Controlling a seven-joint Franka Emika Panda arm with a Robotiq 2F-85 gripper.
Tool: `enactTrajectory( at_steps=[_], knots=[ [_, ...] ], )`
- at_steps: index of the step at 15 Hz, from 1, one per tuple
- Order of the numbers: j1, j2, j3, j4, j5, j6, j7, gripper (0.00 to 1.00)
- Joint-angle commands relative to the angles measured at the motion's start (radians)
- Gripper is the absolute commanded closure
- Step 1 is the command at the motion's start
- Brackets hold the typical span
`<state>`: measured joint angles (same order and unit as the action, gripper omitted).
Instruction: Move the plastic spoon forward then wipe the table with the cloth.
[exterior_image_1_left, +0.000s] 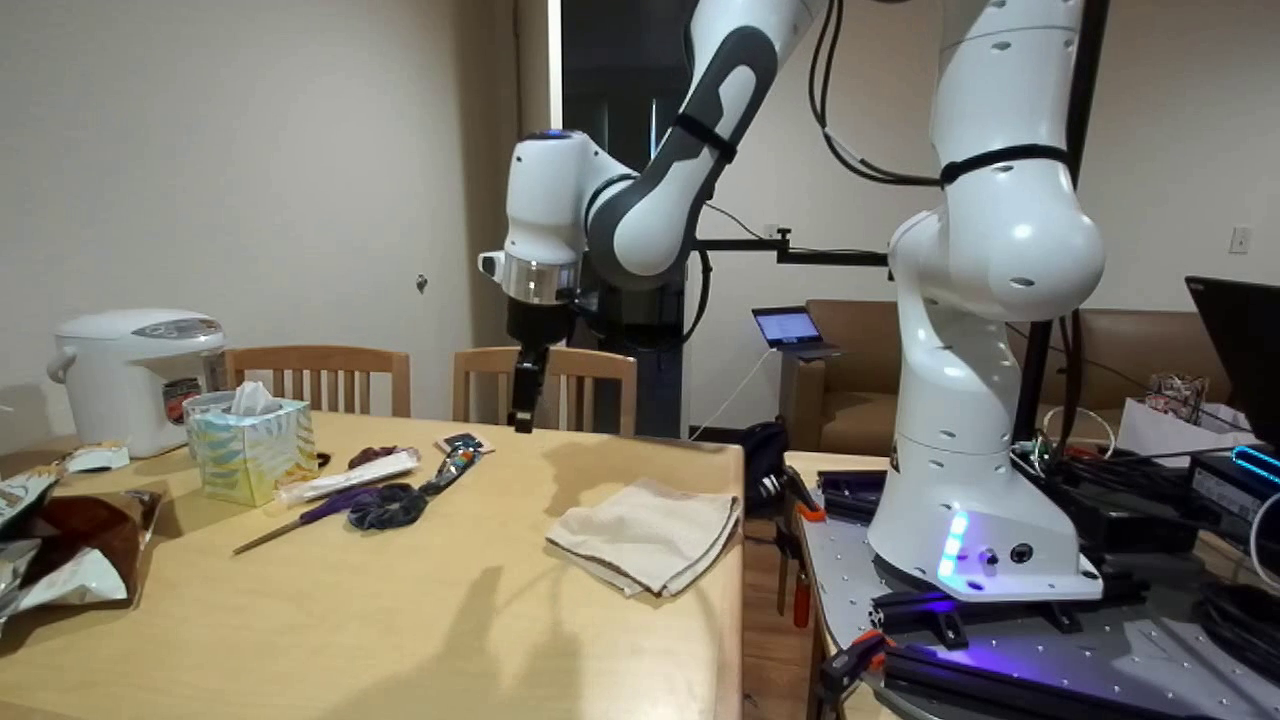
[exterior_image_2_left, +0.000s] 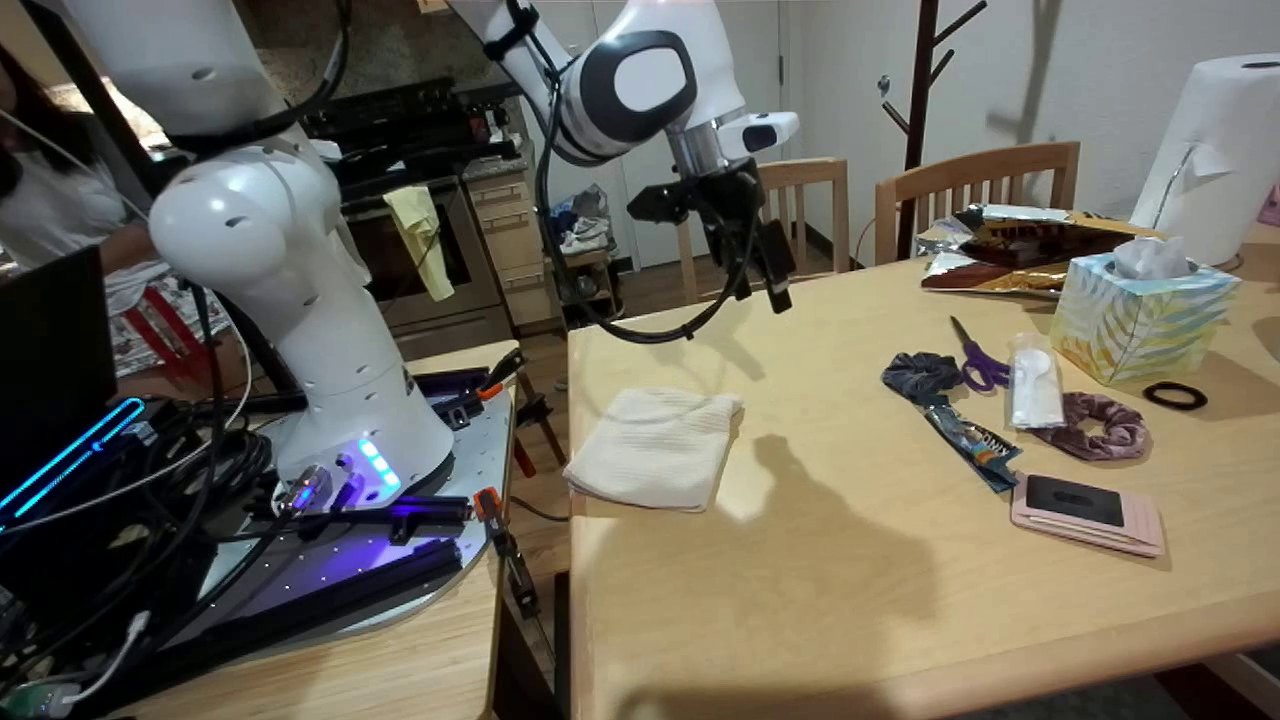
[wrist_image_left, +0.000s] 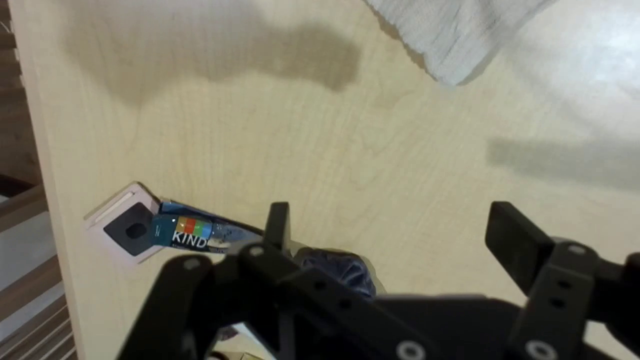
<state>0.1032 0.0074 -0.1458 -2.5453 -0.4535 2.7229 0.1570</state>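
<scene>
1. Wooden worktop (exterior_image_2_left: 660, 570): one folded cloth (exterior_image_2_left: 655, 450) lies at the edge nearest the robot's base (exterior_image_2_left: 370, 440).
2. One hand (wrist_image_left: 389, 220) hangs above, jaws wide apart.
3. Farther out: one white item (exterior_image_2_left: 1035, 385) in clear wrapping, two scrunchies (exterior_image_2_left: 920, 372), one card holder (exterior_image_2_left: 1090, 512), one tissue box (exterior_image_2_left: 1140, 310); two chairs (exterior_image_2_left: 985, 170) stand behind in an exterior view.
4. Whether that white item is the plastic spoon is hard to make out; the wrist view cuts off the cloth.

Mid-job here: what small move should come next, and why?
Probably ease the gripper toward what looks like the wrapped plastic spoon beside the tissue box, if not yet pushed forward: the jaws stand open, hold nothing and hang clear of it, while the cloth, meant for the later wipe, lies ungripped.
</scene>
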Motion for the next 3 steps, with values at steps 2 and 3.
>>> enactTrajectory(
  at_steps=[2,3],
  knots=[
    [-0.05,-0.044,0.073,-0.009,-0.026,0.027,-0.006,0.0],
    [-0.053,-0.03,0.081,0.001,0.0,0.004,-0.005,0.0]
  ],
)
